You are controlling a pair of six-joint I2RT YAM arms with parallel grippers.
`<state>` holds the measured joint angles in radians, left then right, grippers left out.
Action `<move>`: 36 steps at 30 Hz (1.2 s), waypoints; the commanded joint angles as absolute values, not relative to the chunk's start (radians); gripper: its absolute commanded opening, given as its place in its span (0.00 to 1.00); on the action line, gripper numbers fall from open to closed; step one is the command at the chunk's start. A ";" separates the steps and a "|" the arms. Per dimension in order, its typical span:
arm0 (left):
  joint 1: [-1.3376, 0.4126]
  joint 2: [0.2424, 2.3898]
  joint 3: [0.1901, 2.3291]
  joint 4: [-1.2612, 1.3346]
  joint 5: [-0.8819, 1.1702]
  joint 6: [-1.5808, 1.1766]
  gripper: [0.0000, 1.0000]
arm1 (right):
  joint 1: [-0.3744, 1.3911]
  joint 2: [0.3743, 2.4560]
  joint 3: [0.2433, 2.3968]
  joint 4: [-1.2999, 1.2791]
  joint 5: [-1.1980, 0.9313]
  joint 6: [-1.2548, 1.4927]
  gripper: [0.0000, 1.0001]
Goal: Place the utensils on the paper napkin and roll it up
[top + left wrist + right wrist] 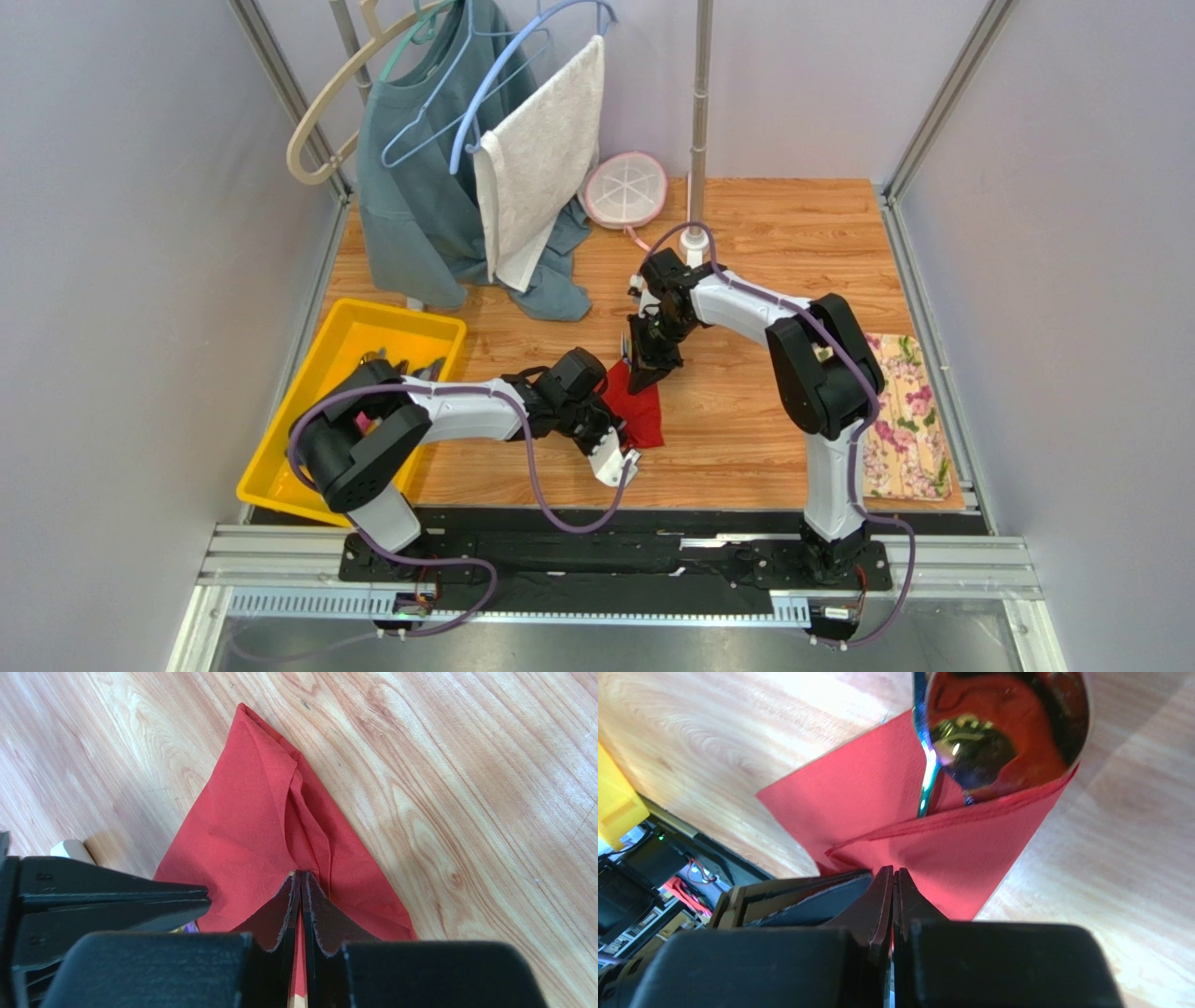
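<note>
Wooden tabletop (786,238) carrying the red paper napkin (638,406), partly folded, near its centre between the two arms. The left gripper (300,882), clenched, pinches a raised crease of the napkin. The right gripper (892,878), clenched, pinches its folded edge. The bowl of the gold spoon (1018,735) protrudes from under that fold.

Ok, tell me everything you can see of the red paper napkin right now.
The plain bright red thin paper napkin lies creased on the wooden table, folded to a point. One flap covers a shiny gold metal spoon, whose bowl sticks out past the fold. The left gripper is shut on one edge, red paper showing between its jaws. The right gripper is shut at the folded edge; whether it holds paper is unclear.
</note>
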<state>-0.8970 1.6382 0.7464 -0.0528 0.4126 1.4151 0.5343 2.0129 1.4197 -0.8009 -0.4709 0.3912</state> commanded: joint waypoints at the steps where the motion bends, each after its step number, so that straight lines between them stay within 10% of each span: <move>1: -0.902 1.631 0.761 -0.112 0.453 1.385 0.11 | 0.537 2.036 1.399 -0.744 -0.468 0.382 0.00; 11: -0.867 1.568 0.797 -0.117 0.471 1.234 0.23 | 0.535 2.080 1.368 -0.715 -0.413 0.391 0.00; 20: -0.677 1.344 0.948 -0.222 0.630 0.508 0.46 | 0.500 2.102 1.361 -0.675 -0.379 0.402 0.00; 25: -0.629 1.241 0.956 -0.230 0.566 0.117 0.98 | 0.500 2.097 1.342 -0.660 -0.370 0.419 0.00; 29: -0.571 1.217 1.005 -0.244 0.422 -0.229 0.99 | 0.500 2.100 1.327 -0.638 -0.348 0.440 0.00; 36: -0.399 1.310 1.063 -0.369 0.840 -0.353 0.99 | 0.499 2.128 1.331 -0.635 -0.328 0.479 0.00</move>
<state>-0.4416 1.2484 0.9825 -0.2523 0.5777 -0.2321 0.5022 2.0472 1.3659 -0.7334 -0.5247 0.4789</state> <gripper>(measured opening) 0.990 0.006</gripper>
